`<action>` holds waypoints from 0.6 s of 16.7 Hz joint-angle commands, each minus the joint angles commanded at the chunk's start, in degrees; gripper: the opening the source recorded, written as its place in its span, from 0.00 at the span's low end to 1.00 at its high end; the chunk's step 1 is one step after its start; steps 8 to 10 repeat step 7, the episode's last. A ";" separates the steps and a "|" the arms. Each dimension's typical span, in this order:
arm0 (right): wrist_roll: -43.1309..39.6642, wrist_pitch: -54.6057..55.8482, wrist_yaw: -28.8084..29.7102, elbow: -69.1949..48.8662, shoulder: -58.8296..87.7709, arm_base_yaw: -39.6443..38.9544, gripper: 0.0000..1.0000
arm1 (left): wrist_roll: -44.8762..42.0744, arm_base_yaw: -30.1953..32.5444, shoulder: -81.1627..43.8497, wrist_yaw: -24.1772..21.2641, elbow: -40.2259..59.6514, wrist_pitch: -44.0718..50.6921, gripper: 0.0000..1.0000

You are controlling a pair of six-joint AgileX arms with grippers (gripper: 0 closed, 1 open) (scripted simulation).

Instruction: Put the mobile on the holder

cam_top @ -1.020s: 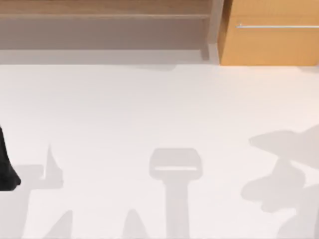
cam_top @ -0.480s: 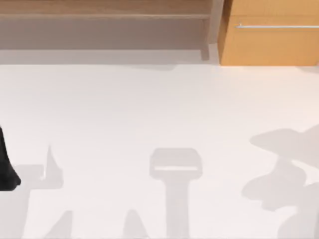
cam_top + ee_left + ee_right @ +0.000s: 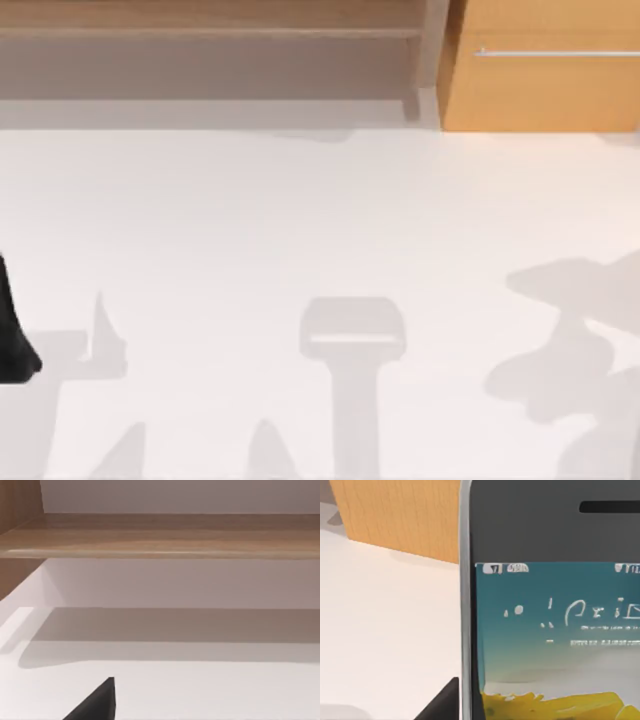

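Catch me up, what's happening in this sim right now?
The mobile sits right in front of the right wrist camera, screen lit, above the white table, with the wooden cabinet behind it. That suggests the right arm is carrying it, though the grip itself can't be seen. The left arm is at the table's left edge, apparently idle. The holder can't be made out.

The arm shadow (image 3: pixel 570 340) at the table's (image 3: pixel 300 220) right edge sits slightly farther right than before. Its outline differs a little from the earlier pictures.
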State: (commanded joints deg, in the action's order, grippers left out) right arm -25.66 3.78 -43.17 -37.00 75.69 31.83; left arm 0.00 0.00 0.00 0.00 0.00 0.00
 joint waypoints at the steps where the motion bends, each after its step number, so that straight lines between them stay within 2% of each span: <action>1: 0.00 0.00 0.00 0.00 0.00 0.00 0.98 | 0.00 0.00 0.00 0.00 0.00 0.00 1.00; 10: 0.00 0.00 0.00 0.00 0.00 0.00 1.00 | 0.00 0.00 0.00 0.00 0.00 0.00 1.00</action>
